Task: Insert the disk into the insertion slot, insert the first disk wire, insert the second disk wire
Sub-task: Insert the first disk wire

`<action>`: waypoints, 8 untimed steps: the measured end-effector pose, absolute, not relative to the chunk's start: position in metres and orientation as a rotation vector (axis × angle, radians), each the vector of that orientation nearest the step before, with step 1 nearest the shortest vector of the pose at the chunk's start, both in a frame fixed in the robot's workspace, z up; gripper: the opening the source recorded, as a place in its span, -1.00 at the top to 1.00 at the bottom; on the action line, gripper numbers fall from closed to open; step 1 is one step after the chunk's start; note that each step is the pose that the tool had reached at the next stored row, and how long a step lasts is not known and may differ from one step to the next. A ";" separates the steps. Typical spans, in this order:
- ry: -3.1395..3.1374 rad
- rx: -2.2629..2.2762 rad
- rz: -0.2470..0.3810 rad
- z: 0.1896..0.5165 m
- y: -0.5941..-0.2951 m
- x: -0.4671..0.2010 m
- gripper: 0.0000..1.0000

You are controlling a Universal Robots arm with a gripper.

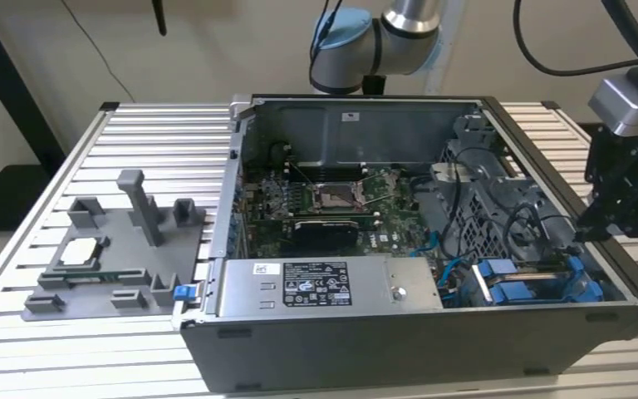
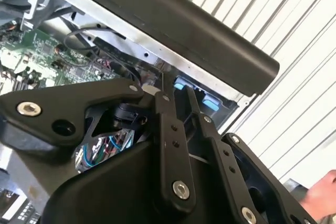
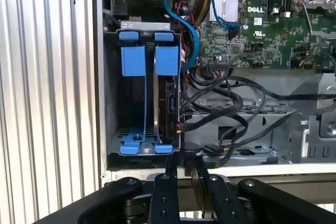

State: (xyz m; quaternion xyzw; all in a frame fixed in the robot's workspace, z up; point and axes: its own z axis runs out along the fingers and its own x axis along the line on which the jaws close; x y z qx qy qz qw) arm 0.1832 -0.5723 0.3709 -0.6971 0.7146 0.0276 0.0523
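1. Two blue frames stood in the grey drive cage [image 3: 111, 108]; the disk [image 3: 168, 108] sat fully inside its insertion slot [image 3: 156, 103], ready for cabling.
2. Claw [image 3: 186, 162] hovered just beside the disk's end, near loose black wires [image 3: 231, 124]; it was open.

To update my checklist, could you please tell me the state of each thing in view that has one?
computer case: open, side panel off.
disk: seated upright in the insertion slot.
second blue frame: seated in the neighbouring bay.
blue cable: looped loose beside the disk; end connections unclear.
gripper: poised at the case edge, near the disk's end.
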 end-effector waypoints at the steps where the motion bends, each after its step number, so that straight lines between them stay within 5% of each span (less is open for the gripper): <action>1: 2.168 -2.115 0.095 0.371 -0.572 0.184 -1.00; 8: 2.185 -2.113 0.135 0.366 -0.572 0.187 -1.00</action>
